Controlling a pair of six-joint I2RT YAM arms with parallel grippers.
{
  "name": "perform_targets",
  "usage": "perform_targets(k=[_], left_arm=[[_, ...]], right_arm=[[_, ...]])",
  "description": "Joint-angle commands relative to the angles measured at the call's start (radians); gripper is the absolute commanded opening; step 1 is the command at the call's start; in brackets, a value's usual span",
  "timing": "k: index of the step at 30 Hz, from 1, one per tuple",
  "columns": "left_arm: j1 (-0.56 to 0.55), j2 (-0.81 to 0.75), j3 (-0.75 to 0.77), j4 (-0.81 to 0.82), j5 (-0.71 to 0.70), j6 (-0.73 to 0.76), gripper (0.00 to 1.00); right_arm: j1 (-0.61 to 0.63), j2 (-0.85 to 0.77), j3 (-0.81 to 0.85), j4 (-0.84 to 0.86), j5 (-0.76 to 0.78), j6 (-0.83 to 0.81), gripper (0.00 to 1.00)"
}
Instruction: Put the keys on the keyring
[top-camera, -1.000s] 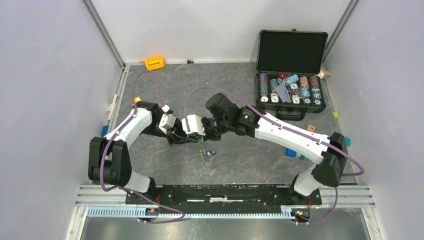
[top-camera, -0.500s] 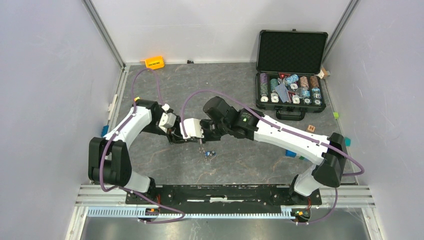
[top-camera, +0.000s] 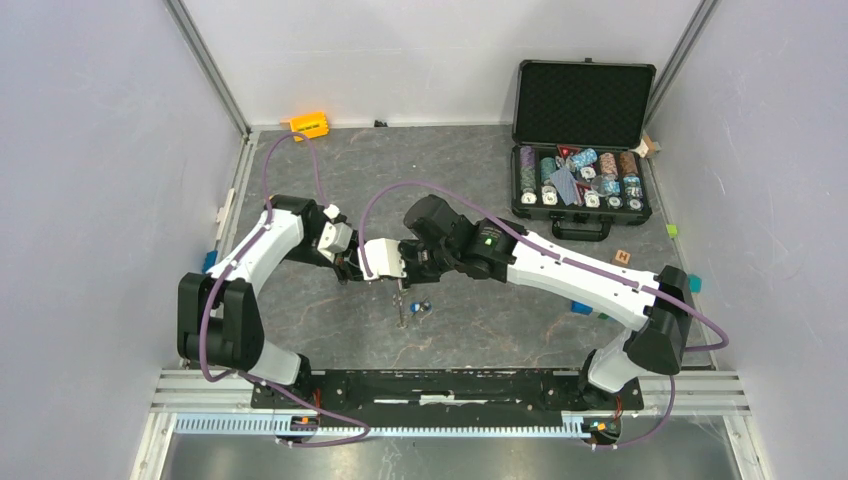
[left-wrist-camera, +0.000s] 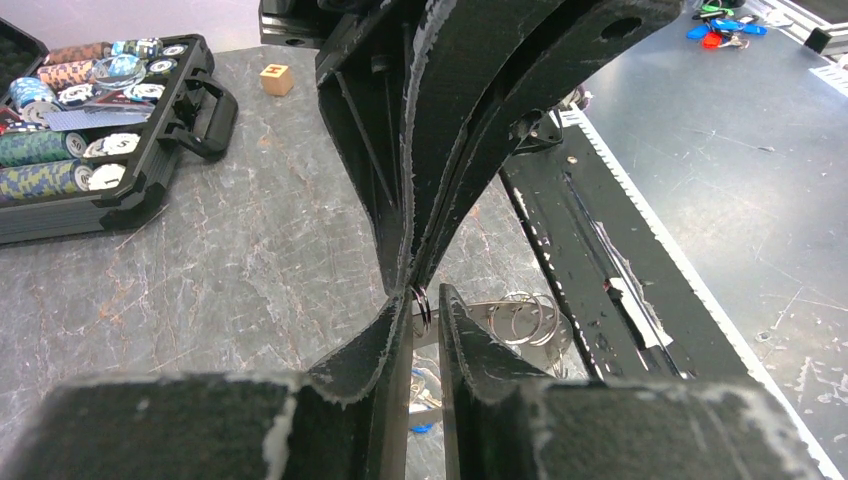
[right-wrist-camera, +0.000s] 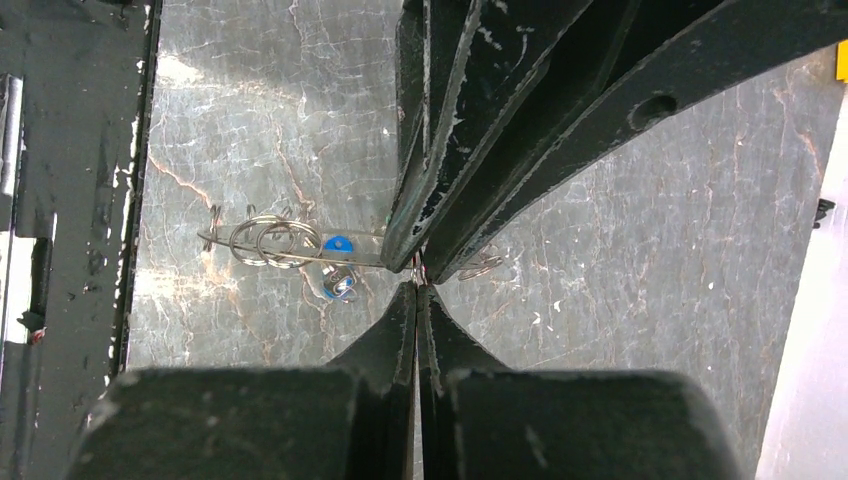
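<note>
My right gripper is shut on a small steel split ring, also in the right wrist view. My left gripper meets it tip to tip. Its jaws stand a narrow gap apart, with that ring in the gap against one finger. A flat silver strip carrying more split rings hangs from the pinched ring. A blue-headed key lies on the table beside it. A green-headed key but no large dark gear-rimmed ring shows.
An open black case of poker chips stands at the back right. An orange block lies at the back left and a small wooden cube near the case. Small coloured blocks lie by the right arm.
Both grippers have stayed about where they were. The silver strip has come away from the blue key and now hangs straight down beside it.
</note>
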Motion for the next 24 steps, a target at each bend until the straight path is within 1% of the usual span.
perform_targets(k=[1,3,5,7,9,12,16,18,21,24], left_arm=[[-0.006,0.004,0.026,-0.085,0.063,0.274,0.22],[-0.006,0.005,0.024,-0.085,0.062,0.275,0.22],[-0.006,0.008,0.024,-0.084,0.062,0.276,0.20],[-0.006,0.010,0.026,-0.084,0.062,0.276,0.13],[-0.006,0.011,0.028,-0.084,0.065,0.273,0.11],[-0.006,0.009,0.033,-0.083,0.066,0.269,0.02],[-0.005,0.006,0.027,-0.084,0.074,0.282,0.02],[-0.003,0.005,0.017,-0.084,0.101,0.284,0.02],[-0.003,0.002,0.017,-0.082,0.107,0.284,0.02],[-0.003,-0.010,0.012,-0.080,0.108,0.292,0.02]], right_arm=[[0.002,-0.004,0.064,0.039,0.023,0.015,0.00],[0.003,0.000,0.068,0.037,0.024,0.021,0.00],[0.003,0.005,0.074,0.036,0.026,0.027,0.00],[0.003,0.009,0.078,0.034,0.020,0.030,0.00],[0.003,0.012,0.077,0.033,0.017,0.029,0.00],[0.003,0.015,0.065,0.033,0.013,0.032,0.00],[0.003,0.002,0.056,0.047,0.014,0.035,0.00],[0.002,-0.011,0.047,0.062,0.023,0.034,0.00],[-0.008,-0.048,0.009,0.090,-0.003,0.033,0.13],[-0.055,-0.100,-0.068,0.153,-0.100,0.044,0.27]])
